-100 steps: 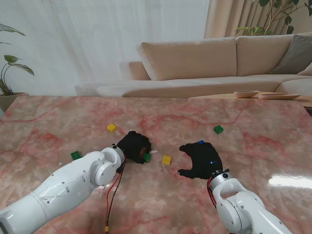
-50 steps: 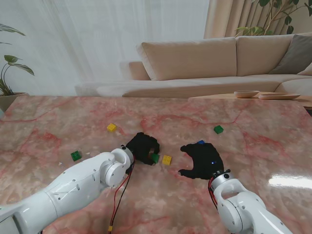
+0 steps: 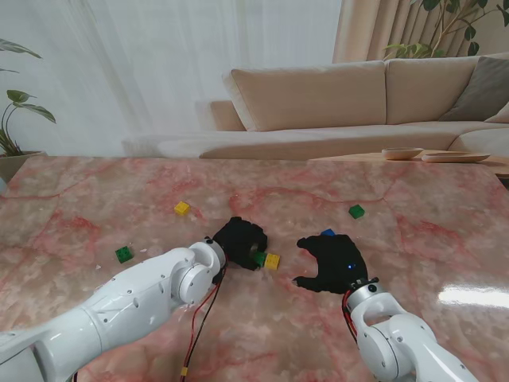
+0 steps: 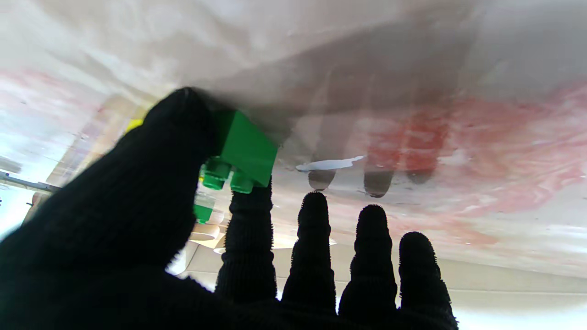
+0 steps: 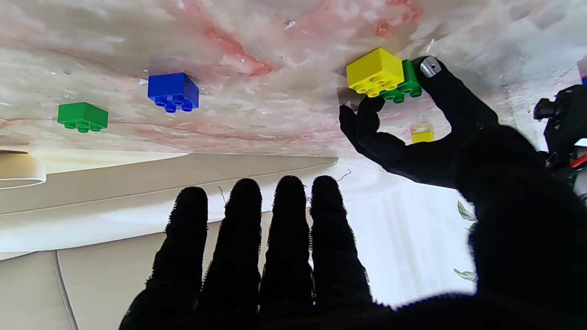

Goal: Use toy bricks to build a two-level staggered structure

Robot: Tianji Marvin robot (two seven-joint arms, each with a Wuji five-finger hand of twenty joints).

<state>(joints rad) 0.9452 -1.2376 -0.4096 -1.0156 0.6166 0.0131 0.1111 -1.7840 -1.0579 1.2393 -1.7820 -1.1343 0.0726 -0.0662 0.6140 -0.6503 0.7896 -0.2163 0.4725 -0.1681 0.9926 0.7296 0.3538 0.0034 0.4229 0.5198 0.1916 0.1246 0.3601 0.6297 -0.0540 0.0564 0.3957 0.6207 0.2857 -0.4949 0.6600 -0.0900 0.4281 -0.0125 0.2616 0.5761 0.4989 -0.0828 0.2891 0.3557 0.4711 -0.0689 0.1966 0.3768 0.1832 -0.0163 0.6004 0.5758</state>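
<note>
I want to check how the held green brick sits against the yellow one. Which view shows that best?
The right wrist view: the green brick sits beside the yellow brick, apparently touching, held by the left hand. The left wrist view shows the green brick large, the yellow almost hidden. The stand view shows both small, partly covered.

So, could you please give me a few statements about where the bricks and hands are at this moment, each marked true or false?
1. The left hand pinches a green brick. True.
2. That green brick sits beside the yellow brick in the middle of the table. True.
3. The right hand holds the blue brick. False: its fingers are spread and empty, and the blue brick lies on the table.
4. A red brick lies to the far left. False: a second green brick lies there.
</note>
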